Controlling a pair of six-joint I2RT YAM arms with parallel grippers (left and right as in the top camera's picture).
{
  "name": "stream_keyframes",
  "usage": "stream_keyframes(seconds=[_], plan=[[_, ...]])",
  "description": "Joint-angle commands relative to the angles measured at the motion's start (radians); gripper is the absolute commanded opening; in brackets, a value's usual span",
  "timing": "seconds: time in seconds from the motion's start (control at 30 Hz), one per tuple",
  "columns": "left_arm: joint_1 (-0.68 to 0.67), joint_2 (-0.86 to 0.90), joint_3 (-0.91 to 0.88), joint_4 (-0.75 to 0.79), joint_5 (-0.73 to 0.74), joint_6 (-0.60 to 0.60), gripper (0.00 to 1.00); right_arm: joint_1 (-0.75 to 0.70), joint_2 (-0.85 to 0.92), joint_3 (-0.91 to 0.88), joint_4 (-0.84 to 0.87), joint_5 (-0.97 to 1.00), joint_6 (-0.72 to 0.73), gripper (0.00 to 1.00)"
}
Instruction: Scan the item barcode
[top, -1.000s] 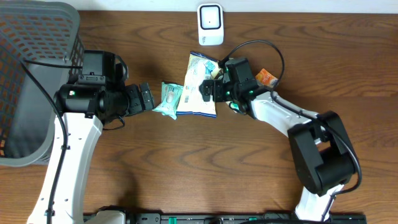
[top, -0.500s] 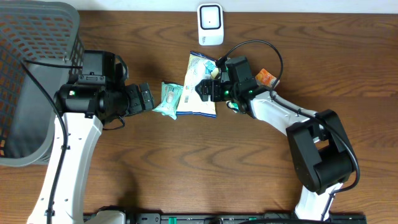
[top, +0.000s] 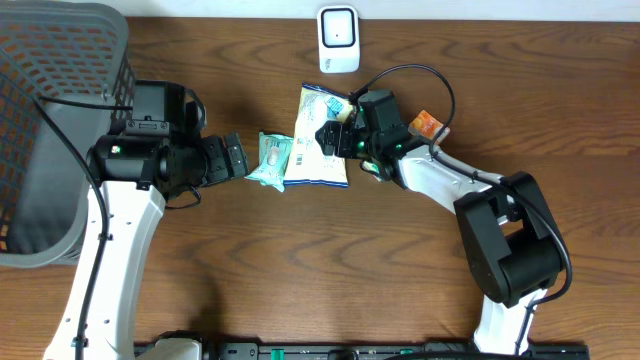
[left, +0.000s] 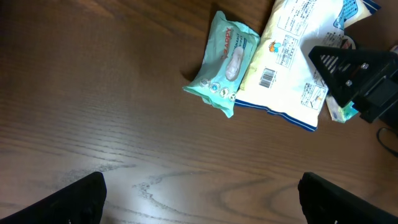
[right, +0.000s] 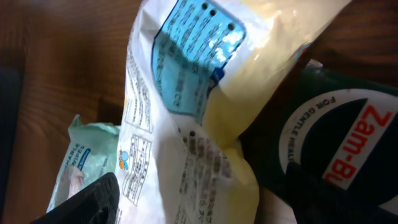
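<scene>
Near the table's middle, your right gripper (top: 333, 138) sits over the white snack bag (top: 318, 162), barcode (left: 266, 77) up, likely to carry it far toward the scanner (top: 338, 40); it's still open, not clenched. Your left gripper (top: 236, 157) hangs released nearby.

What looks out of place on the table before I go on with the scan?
Nothing is spilled or torn, but the items are bunched. The crumpled snack bag lies askew, its edge against the wipes pack, and in the right wrist view it partly covers a green Zam-Bu container. Its barcode faces up.
</scene>
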Motion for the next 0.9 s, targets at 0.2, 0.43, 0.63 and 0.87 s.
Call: stream_keyframes(seconds=[0.2, 0.43, 0.63, 0.87], plan=[[0.005, 0.001, 0.003, -0.002, -0.006, 0.01, 0.98, -0.162, -0.094, -0.021, -0.134, 0.069, -0.058, 0.84], [0.005, 0.001, 0.003, -0.002, -0.006, 0.01, 0.98, -0.14, -0.21, -0.021, -0.142, -0.011, -0.135, 0.79], [0.005, 0.001, 0.003, -0.002, -0.006, 0.01, 0.98, -0.066, -0.187, -0.021, -0.134, -0.009, -0.136, 0.84], [0.005, 0.001, 0.003, -0.002, -0.006, 0.01, 0.97, 0.019, -0.056, -0.021, -0.1, 0.13, -0.071, 0.99]])
